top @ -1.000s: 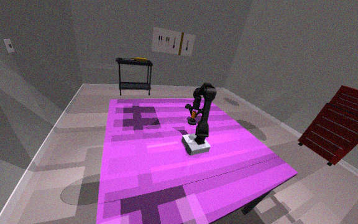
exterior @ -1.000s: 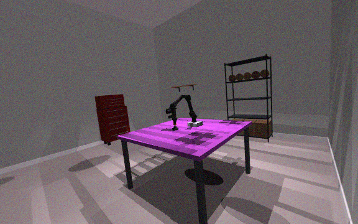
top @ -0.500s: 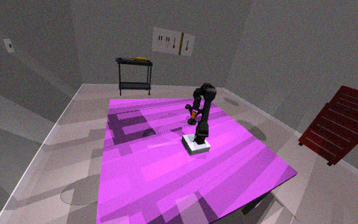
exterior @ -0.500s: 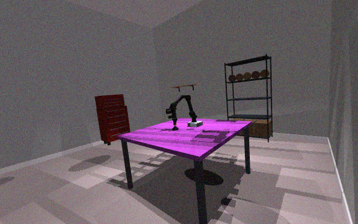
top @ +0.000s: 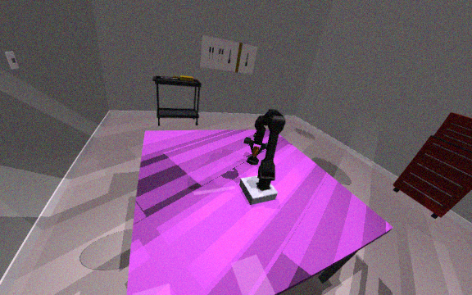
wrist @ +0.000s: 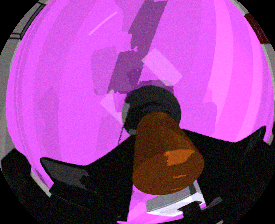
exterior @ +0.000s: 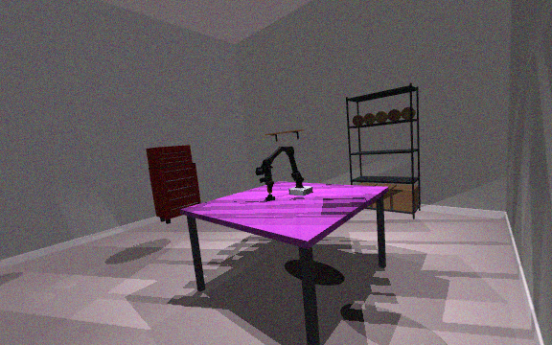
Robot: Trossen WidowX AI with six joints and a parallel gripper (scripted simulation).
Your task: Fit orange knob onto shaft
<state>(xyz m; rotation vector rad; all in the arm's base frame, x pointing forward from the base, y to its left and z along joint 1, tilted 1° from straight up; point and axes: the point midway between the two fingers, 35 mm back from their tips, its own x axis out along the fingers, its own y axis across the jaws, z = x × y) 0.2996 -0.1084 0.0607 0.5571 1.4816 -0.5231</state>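
The orange knob [top: 256, 150] [wrist: 168, 157] is a tapered piece held between the fingers of my gripper [top: 255, 152] [wrist: 162, 145], which is shut on it. The dark round pedestal [top: 253, 161] [exterior: 269, 197] [wrist: 152, 94] stands on the table directly below the knob. In the wrist view the knob's far, narrower end overlaps the pedestal's near part. The silver shaft cannot be made out, and the knob's underside and hole are hidden. I cannot tell whether the knob touches the pedestal or how its flat side lies.
The magenta table [top: 203, 246] [exterior: 286, 220] carries the arm's white base block [top: 256, 196] [exterior: 297, 192], near the pedestal. Off the table stand a red cabinet [top: 449, 164] [exterior: 172, 182], a dark cart [top: 177, 112] and a tall shelf rack [exterior: 384, 152].
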